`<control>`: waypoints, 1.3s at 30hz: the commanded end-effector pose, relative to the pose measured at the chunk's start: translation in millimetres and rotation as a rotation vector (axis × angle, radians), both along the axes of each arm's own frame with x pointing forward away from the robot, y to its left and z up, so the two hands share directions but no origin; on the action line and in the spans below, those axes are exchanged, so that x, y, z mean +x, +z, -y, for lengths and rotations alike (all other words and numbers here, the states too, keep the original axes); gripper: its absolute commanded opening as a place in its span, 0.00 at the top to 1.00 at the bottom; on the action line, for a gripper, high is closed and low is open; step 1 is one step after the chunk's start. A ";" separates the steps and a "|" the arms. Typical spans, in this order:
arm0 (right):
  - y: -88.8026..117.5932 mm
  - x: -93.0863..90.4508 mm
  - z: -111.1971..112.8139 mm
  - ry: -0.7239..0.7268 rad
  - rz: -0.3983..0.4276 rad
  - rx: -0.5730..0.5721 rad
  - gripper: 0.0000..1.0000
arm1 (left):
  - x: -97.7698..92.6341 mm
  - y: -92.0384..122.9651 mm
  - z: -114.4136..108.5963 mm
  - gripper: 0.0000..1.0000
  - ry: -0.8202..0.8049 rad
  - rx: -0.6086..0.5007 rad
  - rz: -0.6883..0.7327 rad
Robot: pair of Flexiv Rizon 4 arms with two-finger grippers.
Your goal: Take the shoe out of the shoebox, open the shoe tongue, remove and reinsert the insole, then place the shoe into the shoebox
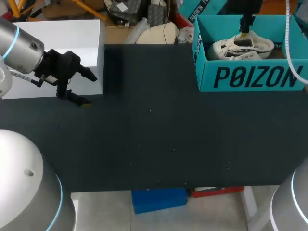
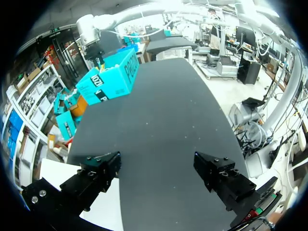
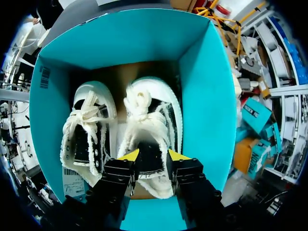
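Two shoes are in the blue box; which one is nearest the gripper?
The shoe directly beneath the right gripper; the other shoe lies off to one side of it.

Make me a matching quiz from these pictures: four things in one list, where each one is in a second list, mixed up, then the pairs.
Things:
1. shoebox
2. shoes
3. left gripper
4. right gripper

Places:
A. inside the shoebox, side by side
B. open, over the table's left end
C. at the table's far right corner
D. down in the shoebox, above one shoe

Pairs: 1-C, 2-A, 3-B, 4-D
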State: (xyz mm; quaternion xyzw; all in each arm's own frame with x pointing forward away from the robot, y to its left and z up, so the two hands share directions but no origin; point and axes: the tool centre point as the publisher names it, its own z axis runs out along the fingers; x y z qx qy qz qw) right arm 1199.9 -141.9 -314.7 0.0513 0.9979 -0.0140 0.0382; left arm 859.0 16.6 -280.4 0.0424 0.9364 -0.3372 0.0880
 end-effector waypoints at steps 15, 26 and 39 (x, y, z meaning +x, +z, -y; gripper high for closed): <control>-29.0 17.2 14.3 -0.049 0.084 -0.019 0.71 | -0.5 -1.7 0.6 0.00 0.002 0.000 0.004; -43.9 31.1 15.7 -0.055 0.088 -0.021 0.70 | -0.5 -1.7 0.6 0.00 0.002 0.000 0.004; -52.1 37.1 14.6 -0.062 0.104 -0.034 1.00 | -0.5 -1.7 0.6 0.00 0.002 0.000 0.004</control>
